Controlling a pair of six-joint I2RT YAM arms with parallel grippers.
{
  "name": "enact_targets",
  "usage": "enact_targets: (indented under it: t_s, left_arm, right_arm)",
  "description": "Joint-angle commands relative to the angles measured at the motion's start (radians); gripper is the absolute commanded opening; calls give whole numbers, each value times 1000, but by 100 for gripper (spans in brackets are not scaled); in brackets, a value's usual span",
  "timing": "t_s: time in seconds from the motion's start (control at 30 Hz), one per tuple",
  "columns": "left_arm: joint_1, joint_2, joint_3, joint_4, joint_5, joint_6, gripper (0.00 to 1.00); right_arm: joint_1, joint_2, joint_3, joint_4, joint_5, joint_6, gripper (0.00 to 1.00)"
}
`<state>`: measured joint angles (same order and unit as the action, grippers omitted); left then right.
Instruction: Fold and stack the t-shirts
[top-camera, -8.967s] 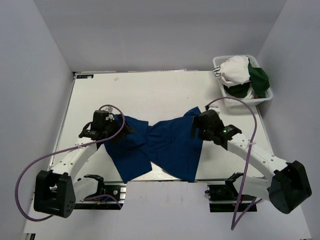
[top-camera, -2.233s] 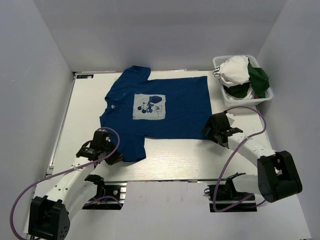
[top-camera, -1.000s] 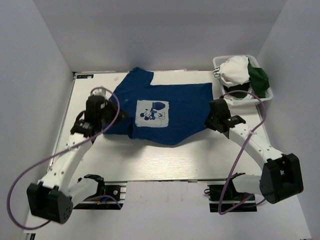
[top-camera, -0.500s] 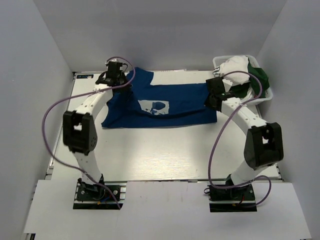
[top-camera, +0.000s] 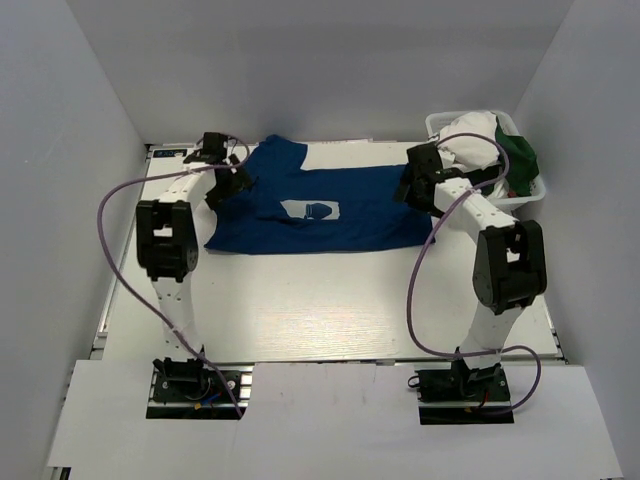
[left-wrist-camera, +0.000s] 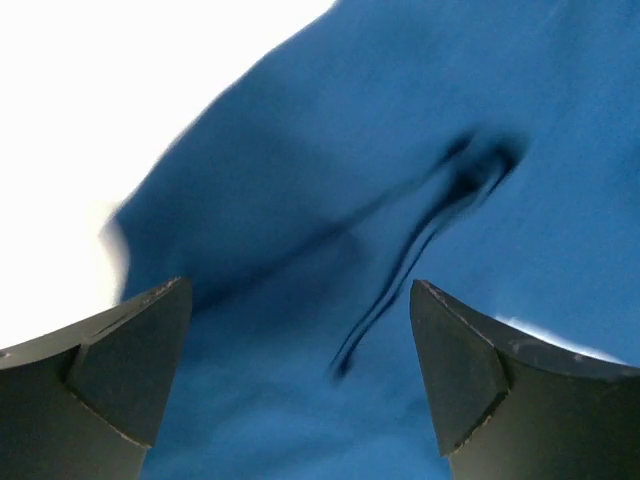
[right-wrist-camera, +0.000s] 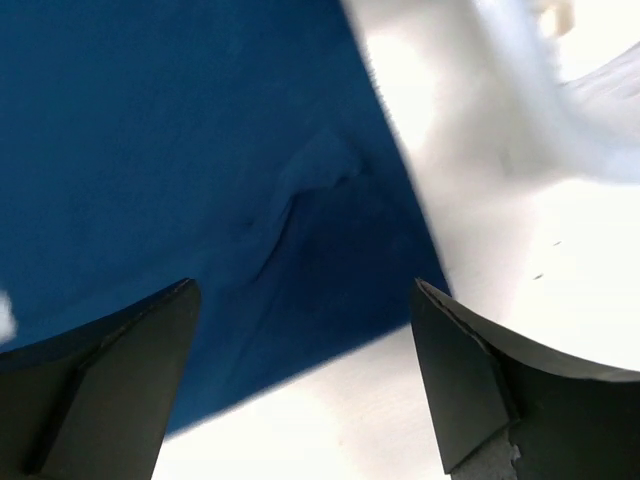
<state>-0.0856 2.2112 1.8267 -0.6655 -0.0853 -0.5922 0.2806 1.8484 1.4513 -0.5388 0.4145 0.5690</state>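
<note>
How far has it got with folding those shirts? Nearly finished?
Early days. Done: the blue t-shirt lies on the table with one fold, its print half hidden. In hand: nothing; the left end effector and right end effector hang open over it. Left: more folds, plus the white t-shirt and green t-shirt in the basket; no stack yet.

Royal-blue t-shirt (top-camera: 330, 220) lies folded over, slightly rumpled.
</note>
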Motion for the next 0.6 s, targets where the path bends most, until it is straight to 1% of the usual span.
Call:
enact_targets:
  t_s: [0.0,0.03,0.07,0.13,0.17,0.23,0.37,0.5,0.57]
  left_arm:
    - [-9,-253,-196,105,21,-3,99]
    - [-9,-321,-242,151,21,-3,99]
    - [-9,-346,-321,168,21,-3,99]
    - [-9,-383,-386,190,21,-23,99]
    - [-9,-405,-442,207,12,-23,99]
    - [-9,-406,-490,242,21,-32,99]
    - [-9,-380,-553,230,22,-63,99]
    - [14,-344,-621,230,13,-72,99]
    - [26,-344,-667,230,13,-81,99]
  right_arm:
    - [29,-128,-78,80,-103,-61,90]
    - [43,-138,-144,120,-118,-70,90]
    - [49,-146,-164,150,-147,-80,90]
    - [60,-152,-215,181,-170,-87,90]
    - [60,-141,-218,194,-192,-86,90]
    - [61,-94,-203,197,-203,-89,90]
    - [57,0,-181,214,-206,-69,90]
    - [49,54,-201,234,-194,-64,90]
    - [37,69,-236,247,-239,-67,90]
